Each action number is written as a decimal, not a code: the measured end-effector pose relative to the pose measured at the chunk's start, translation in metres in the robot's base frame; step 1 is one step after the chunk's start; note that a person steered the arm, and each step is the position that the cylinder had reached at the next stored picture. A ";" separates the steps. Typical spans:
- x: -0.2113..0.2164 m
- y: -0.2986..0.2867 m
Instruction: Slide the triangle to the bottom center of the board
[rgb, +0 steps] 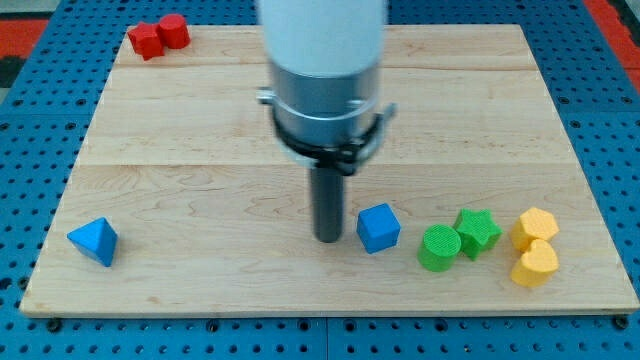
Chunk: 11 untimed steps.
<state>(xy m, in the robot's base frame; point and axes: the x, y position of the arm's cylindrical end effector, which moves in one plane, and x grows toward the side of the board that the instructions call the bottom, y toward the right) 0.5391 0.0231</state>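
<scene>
The blue triangle (94, 241) lies near the board's bottom left corner. My tip (328, 239) rests on the wooden board (200, 150) at the bottom center, far to the right of the triangle. A blue cube (378, 228) sits just right of my tip, a small gap apart. The arm's white and grey body (325, 70) hangs above the board's middle.
A green cylinder (439, 248) and a green star (477, 232) sit at the bottom right. Two yellow blocks (535, 228) (534, 264) lie further right, close together. Two red blocks (146, 41) (174, 30) touch at the top left corner. Blue pegboard surrounds the board.
</scene>
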 end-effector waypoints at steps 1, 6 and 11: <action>0.000 0.031; 0.007 -0.288; 0.054 -0.022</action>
